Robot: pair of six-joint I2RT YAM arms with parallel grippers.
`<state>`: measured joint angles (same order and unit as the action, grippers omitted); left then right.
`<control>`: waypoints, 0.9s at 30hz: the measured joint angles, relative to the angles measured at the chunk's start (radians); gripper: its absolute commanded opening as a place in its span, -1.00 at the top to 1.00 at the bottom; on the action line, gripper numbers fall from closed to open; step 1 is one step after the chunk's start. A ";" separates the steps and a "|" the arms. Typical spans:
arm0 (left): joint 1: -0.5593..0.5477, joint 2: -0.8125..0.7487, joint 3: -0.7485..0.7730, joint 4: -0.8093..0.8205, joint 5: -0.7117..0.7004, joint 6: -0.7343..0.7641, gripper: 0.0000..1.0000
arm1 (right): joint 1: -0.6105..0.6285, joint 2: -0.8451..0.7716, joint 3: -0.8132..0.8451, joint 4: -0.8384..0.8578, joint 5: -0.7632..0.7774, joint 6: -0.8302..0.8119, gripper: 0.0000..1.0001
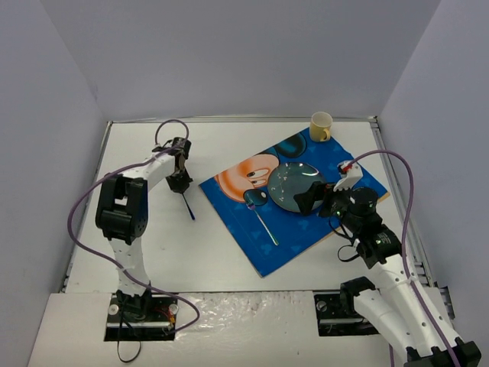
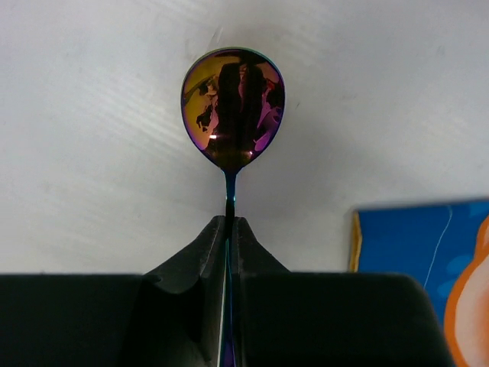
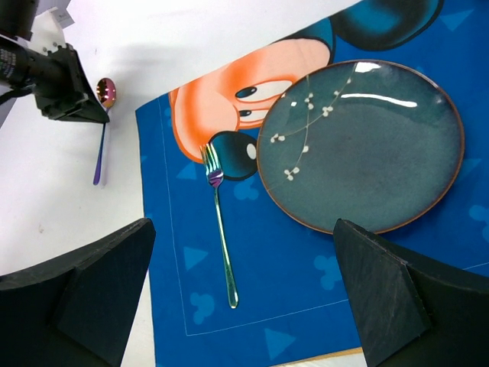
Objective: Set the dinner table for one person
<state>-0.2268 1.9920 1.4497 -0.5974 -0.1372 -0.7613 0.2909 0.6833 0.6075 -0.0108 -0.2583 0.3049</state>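
Observation:
On the white dinner table [image 1: 229,145] lies a blue cartoon-mouse placemat [image 1: 306,229]. It carries a dark teal plate [image 1: 294,186] and an iridescent fork [image 1: 265,223] to the plate's left. Left of the mat, my left gripper [image 1: 180,182] is shut on an iridescent spoon [image 1: 188,208]. The jaws pinch its neck [image 2: 229,222], and the bowl [image 2: 233,107] sticks out past the fingertips. My right gripper [image 1: 309,200] hovers open over the plate, with nothing between its fingers. The plate [image 3: 359,145], fork [image 3: 220,229] and spoon [image 3: 102,141] also show in the right wrist view.
A yellow cup [image 1: 321,126] stands at the back right, on the placemat's back corner. Grey walls close in the table on three sides. A corner of the placemat [image 2: 412,237] shows to the right in the left wrist view.

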 measured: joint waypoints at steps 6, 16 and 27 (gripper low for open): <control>-0.021 -0.190 -0.083 -0.053 0.029 0.022 1.00 | 0.012 0.089 -0.001 0.085 -0.067 0.044 -0.98; -0.173 -0.388 -0.088 -0.056 0.045 0.001 1.00 | 0.149 0.300 0.002 0.299 -0.124 0.131 -0.85; -0.362 -0.394 -0.074 -0.057 0.061 0.052 1.00 | 0.222 0.562 0.189 0.386 -0.110 0.144 -0.33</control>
<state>-0.5883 1.5982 1.3762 -0.6540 -0.0760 -0.7090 0.5126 1.2450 0.7961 0.3754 -0.3686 0.4486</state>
